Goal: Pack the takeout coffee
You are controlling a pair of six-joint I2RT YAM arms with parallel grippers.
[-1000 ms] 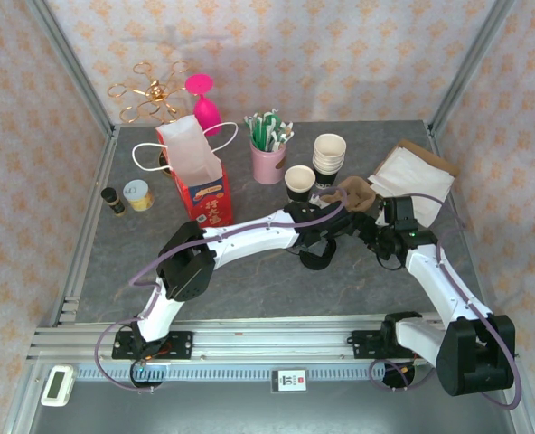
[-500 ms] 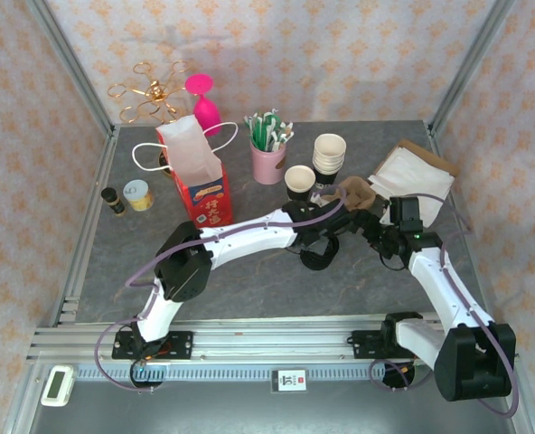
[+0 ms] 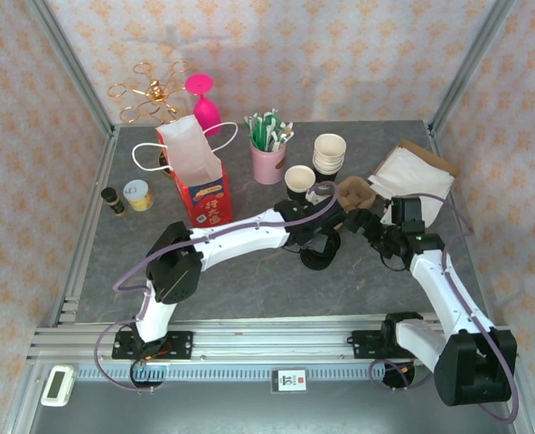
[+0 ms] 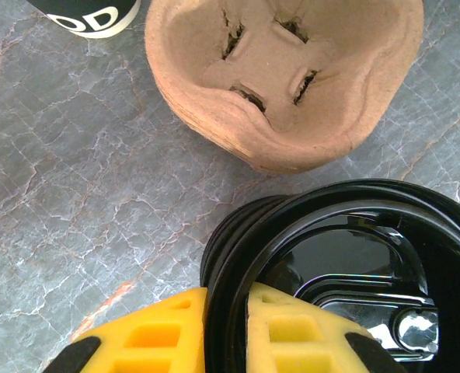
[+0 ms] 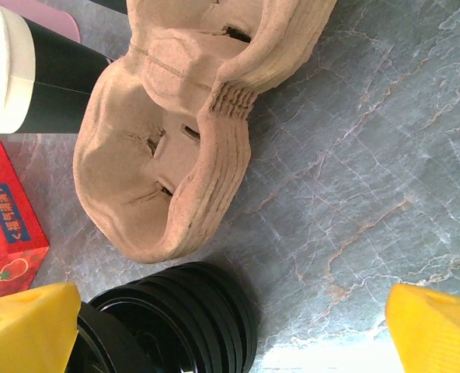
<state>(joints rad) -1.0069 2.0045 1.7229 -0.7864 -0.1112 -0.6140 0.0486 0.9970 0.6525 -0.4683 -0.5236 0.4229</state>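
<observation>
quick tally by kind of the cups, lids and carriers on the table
loose paper cup: 1
stack of paper cups: 1
pink cup of stirrers: 1
stack of black lids: 1
pulp cup carrier, possibly several nested: 1
total: 5

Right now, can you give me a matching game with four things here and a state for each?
Things:
1 left claw
2 right claw
3 cardboard tray
4 pink cup

States:
a holds green sticks
b wide open
c empty
d pinching a black lid

Pairs: 1-d, 2-b, 3-c, 4-a
</observation>
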